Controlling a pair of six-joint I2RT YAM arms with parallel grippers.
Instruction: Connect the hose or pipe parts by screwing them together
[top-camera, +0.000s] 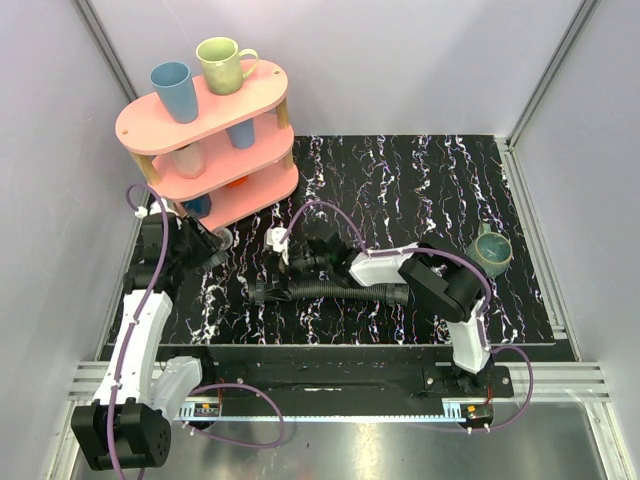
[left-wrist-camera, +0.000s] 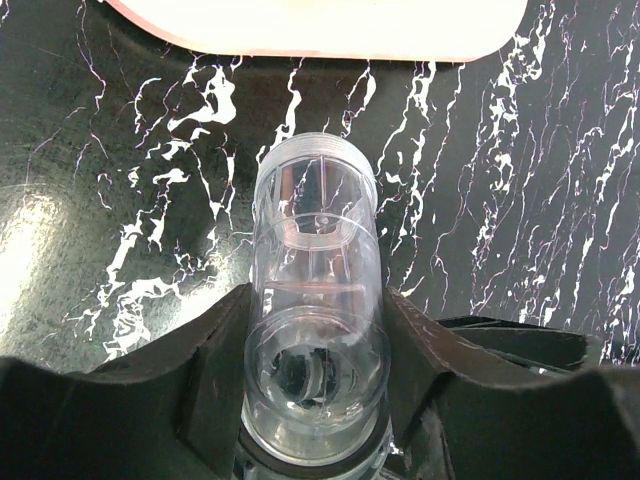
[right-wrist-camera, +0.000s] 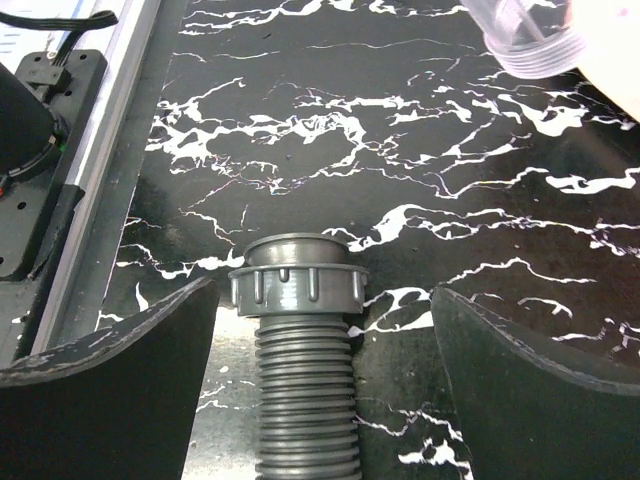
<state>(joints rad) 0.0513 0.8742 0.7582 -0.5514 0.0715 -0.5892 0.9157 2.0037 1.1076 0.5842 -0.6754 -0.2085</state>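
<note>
The hose (top-camera: 330, 291) lies across the front of the mat (top-camera: 420, 190), running from 9 to 3 o'clock in the top view. It is black, ribbed and straight. Its 9 o'clock end carries a collar (right-wrist-camera: 298, 285) with raised grip ribs and a smooth open mouth. The right gripper (right-wrist-camera: 325, 292) straddles that end with its jaws spread wide. In its wrist view the collar sits between the fingers with a gap on either side, touching neither.

The fitting (left-wrist-camera: 315, 240) is a clear tube with a threaded rim at its far end. It sits at about 10 o'clock from the hose, well apart from the collar. The left gripper (left-wrist-camera: 315, 300) is clamped on it, one finger pressed to each side of its near end, the threaded end pointing to 12 o'clock in that wrist view. Whether the fitting touches the mat cannot be told.

Just beyond it, at the mat's 10 o'clock corner, stands a pink rack (top-camera: 200, 125). A blue cup (top-camera: 172, 90) and a green mug (top-camera: 225, 65) stand on its top tier. A teal cup (top-camera: 490, 250) stands at 3 o'clock from the hose, beyond the right arm.
</note>
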